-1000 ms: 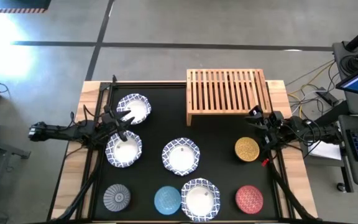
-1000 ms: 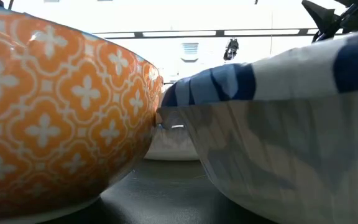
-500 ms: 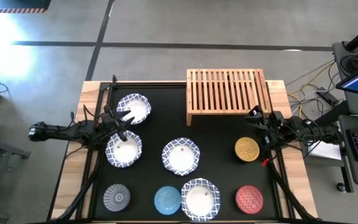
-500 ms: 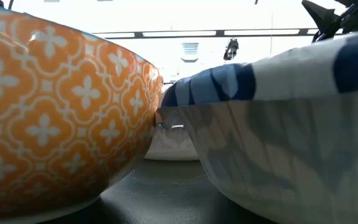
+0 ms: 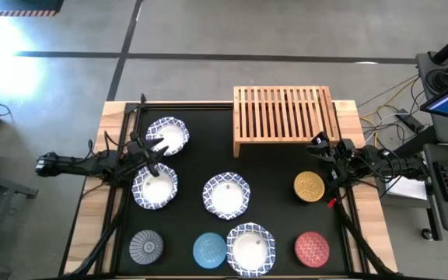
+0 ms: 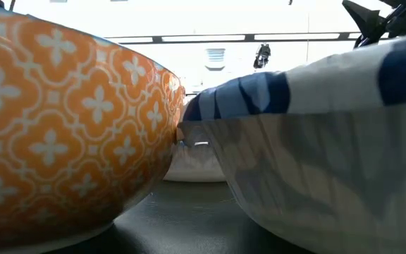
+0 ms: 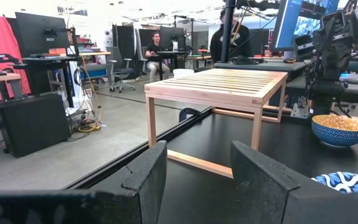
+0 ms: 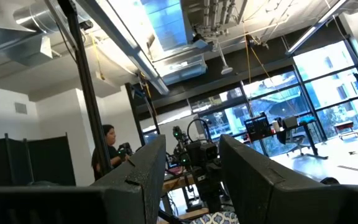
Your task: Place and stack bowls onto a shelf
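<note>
Nothing is stacked yet: the shelf [image 5: 285, 118] stands bare at the far side of the dark surface [image 5: 201, 159], nearer the right arm, and all eight bowls sit spread over the mat in front of it. Two large white bowls with blue rims [image 5: 167, 136] [image 5: 155, 187] lie beside the left hand [image 5: 148, 155], which rests low between them with its fingers [image 7: 145, 180] parted and nothing between them. Two more large ones [image 5: 226, 194] [image 5: 250, 247] sit toward the middle and near edge. The small bowls sit apart: grey [image 5: 145, 247] and light blue [image 5: 209, 249] along the near edge, red [image 5: 312, 248] at the near right, yellow [image 5: 309, 187] just beside the right hand [image 5: 323, 149]. That hand waits at the shelf's near right corner, its fingers [image 8: 148, 165] likewise apart and empty, pointing up into the room. The sensible opening move looks like a large bowl from the left hand's pair, since big ones must go under small ones. To do it well, the hand should pinch the rim wall with one finger inside and one outside, lift clear of the neighbouring bowl, carry it level above the slats and set it down flat, well in from the shelf's edge, leaving room for the other stacks.
</note>
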Robot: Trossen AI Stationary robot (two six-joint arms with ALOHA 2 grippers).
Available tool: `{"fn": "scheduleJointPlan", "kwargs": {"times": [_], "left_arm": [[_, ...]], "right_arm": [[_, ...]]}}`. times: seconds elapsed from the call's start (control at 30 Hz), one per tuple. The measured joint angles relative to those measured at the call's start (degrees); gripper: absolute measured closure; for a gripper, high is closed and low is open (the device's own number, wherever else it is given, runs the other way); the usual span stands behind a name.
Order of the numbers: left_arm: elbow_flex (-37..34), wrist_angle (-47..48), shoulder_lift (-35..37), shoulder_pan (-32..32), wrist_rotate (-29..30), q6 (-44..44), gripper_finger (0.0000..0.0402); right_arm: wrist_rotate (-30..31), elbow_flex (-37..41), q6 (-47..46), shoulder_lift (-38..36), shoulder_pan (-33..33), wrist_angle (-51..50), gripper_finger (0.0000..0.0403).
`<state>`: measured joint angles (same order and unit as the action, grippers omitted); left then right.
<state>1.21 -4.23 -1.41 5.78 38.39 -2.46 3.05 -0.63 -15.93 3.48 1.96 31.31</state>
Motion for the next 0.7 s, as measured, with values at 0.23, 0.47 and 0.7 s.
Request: {"fn": "scheduleJointPlan", "kwargs": {"times": [0.23,0.47,0.7], "left_arm": [[0.0,0.0,0.01,0.01,0.0,0.0,0.0242],[0.02,0.0,0.02,0.02,0.02,0.0,0.0242],[0.02,0.0,0.0,0.02,0.0,0.0,0.0242]], "right_arm": [[-0.02,0.0,-3.14,0.01,0.02,-0.05,0.0262],[0.11,0.01,-6.47,0.05,0.02,-0.73,0.0262],[-0.02,0.0,-7.08,0.05,0.02,-0.63,0.0262]]}}
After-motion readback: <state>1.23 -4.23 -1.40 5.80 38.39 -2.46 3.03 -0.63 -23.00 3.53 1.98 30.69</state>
